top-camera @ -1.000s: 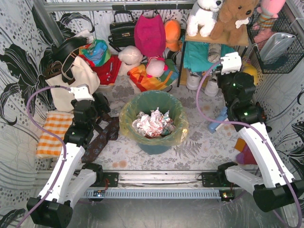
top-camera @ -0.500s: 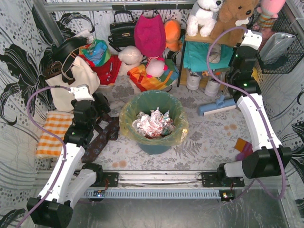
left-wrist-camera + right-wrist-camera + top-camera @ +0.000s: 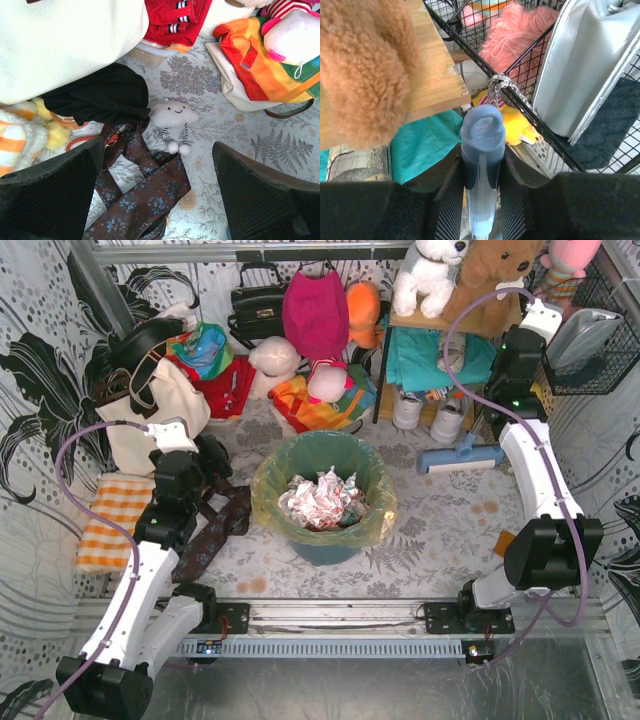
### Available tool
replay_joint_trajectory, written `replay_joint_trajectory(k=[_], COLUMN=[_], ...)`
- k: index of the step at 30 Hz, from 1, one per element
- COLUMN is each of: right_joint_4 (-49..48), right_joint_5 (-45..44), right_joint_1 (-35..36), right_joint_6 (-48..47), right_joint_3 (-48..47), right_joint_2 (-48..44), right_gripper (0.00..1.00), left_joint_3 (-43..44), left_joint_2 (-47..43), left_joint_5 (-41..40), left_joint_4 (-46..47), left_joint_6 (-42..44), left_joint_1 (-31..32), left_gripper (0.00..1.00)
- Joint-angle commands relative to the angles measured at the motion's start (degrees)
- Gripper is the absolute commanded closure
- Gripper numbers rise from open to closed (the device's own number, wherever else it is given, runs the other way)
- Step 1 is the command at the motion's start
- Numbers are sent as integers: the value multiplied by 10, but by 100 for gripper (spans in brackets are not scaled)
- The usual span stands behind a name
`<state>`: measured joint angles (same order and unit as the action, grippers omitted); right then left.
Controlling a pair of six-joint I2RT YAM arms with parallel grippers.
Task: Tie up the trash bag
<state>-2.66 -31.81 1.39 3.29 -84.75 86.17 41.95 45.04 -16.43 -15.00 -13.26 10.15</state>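
The yellow translucent trash bag [image 3: 263, 508] lines the teal bin [image 3: 325, 550] at the table's middle, its edge folded over the rim; crumpled paper [image 3: 322, 498] fills it. My left gripper [image 3: 207, 466] is open and empty left of the bin, over a brown floral cloth [image 3: 150, 195]; the left wrist view [image 3: 157, 200] does not show the bag. My right gripper [image 3: 498, 432] is far right of the bin, near the shelf, shut on the blue handle [image 3: 482, 150] of a dustpan brush [image 3: 458, 457]. The jaws [image 3: 481, 200] clamp the handle on both sides.
A cream canvas tote [image 3: 150, 410], bags and soft toys crowd the back. A wooden shelf [image 3: 432, 70] with a brown plush [image 3: 360, 70] and a wire basket [image 3: 520, 65] stand right by the right gripper. A small cloud toy [image 3: 172, 114] lies ahead of the left gripper.
My right arm has swung back toward the far right shelf, carrying the blue brush away from the bin. The left arm and the bag have not moved.
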Motion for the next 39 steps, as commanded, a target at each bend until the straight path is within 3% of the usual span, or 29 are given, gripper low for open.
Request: replay_joint_trajectory(k=[1,4,10,12,30,35,39], right_joint_4=[-90,-122,-123,-129,-131,-64,44], right_joint_5=[-15,-16,-11,-11,17,54,139], right_joint_1=[-7,-8,-11,-11,-12,-12,-8], right_joint_6=[7,-1,-10,-12,-35,-25,39], right_joint_3=[-13,-7,-14,-10,-24,-38,-31], right_joint_2=[14,15,25,23,7,-47,-107], right_gripper=[100,97,51,42,14,7,6], left_joint_3=[-7,-5,-6,-6,-6,-2,26], left_joint_2=[-4,-1,0,1,2,-1,-4], left_joint_5=[-2,-2,-2,-1,8,15,63], left_joint_4=[25,24,25,25,23,22,-17], left_joint_6=[-4,-4,-4,-4,-5,-3,-15], left_joint_1=[2,2,3,2,3,3,2], left_gripper=[2,2,2,2,2,2,2])
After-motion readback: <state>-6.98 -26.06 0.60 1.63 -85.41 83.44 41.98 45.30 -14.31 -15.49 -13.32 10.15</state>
